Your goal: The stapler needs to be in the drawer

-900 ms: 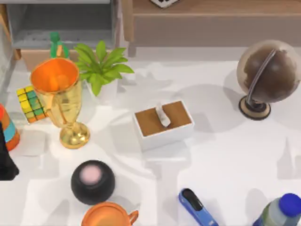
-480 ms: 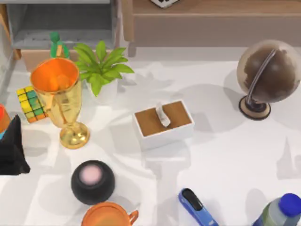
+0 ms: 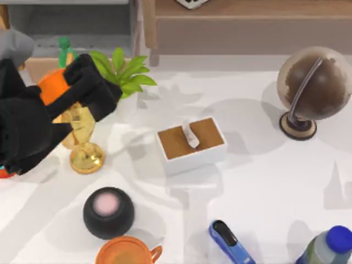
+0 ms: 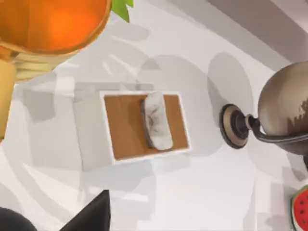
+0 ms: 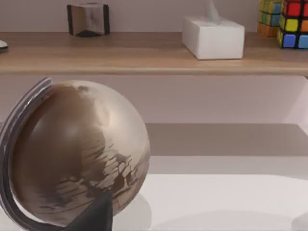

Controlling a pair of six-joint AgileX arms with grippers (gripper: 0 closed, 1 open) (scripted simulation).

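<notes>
The blue stapler (image 3: 230, 242) lies on the white table near the front edge, right of centre, with nothing touching it. At the back left, the drawer (image 3: 99, 27) stands open, showing its grey inside and tan front edge. My left gripper (image 3: 94, 87) hovers on its black arm over the gold trophy (image 3: 85, 148), just in front of the drawer and far from the stapler. One dark fingertip (image 4: 91, 217) of it shows in the left wrist view below the tissue box (image 4: 144, 126). A dark fingertip (image 5: 95, 215) of my right gripper shows before the globe (image 5: 72, 154).
The tissue box (image 3: 191, 143) sits mid-table, between the stapler and the drawer. A potted plant (image 3: 122, 77) and a green figure (image 3: 65, 47) stand by the drawer front. The globe (image 3: 313, 88) is at the right, a black ball (image 3: 108, 212) and orange cup (image 3: 127, 253) at the front left, a blue-capped bottle (image 3: 330, 247) at the front right.
My left arm has swung in from the left edge, up and to the right, and now covers the coloured cube and part of the trophy. The stapler has not moved.
</notes>
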